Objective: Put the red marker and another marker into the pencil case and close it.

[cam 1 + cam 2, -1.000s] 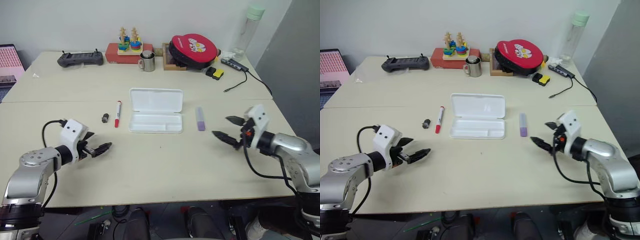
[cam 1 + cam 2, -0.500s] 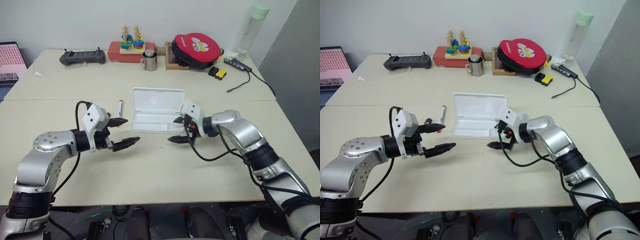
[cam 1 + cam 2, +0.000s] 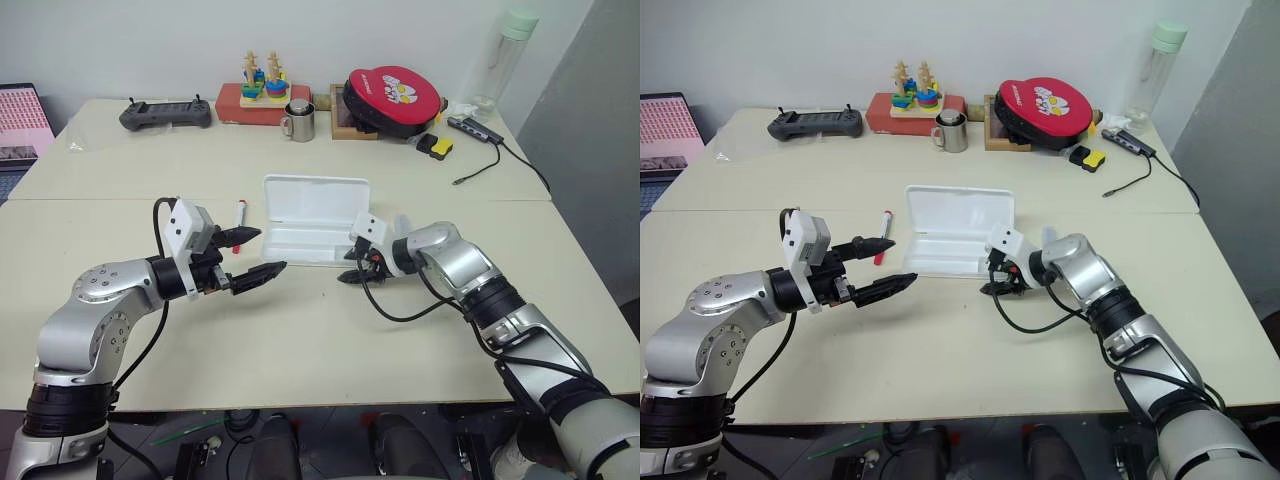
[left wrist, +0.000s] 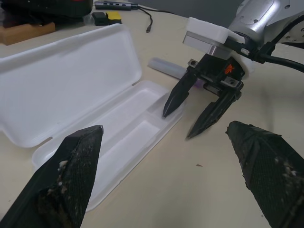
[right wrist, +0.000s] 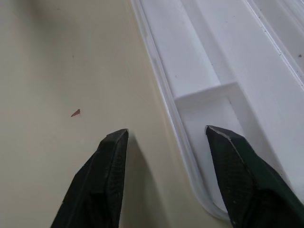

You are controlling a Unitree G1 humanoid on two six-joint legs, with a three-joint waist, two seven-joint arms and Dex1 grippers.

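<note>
While the beige table carries everything, the pencil case lies open near its middle, lid laid flat away from the robot and the shallow tray empty. The left gripper hovers just off the case's left end with its fingers wide apart and holding nothing, and the right gripper points at the tray's right front corner, one finger over the tray's rim and one over the table, parted with the tray's front rim between them. The red marker lies on the table just left of the case, partly behind the left gripper's fingers, and the lavender marker lies on the table by the case's right end, behind the right gripper.
</note>
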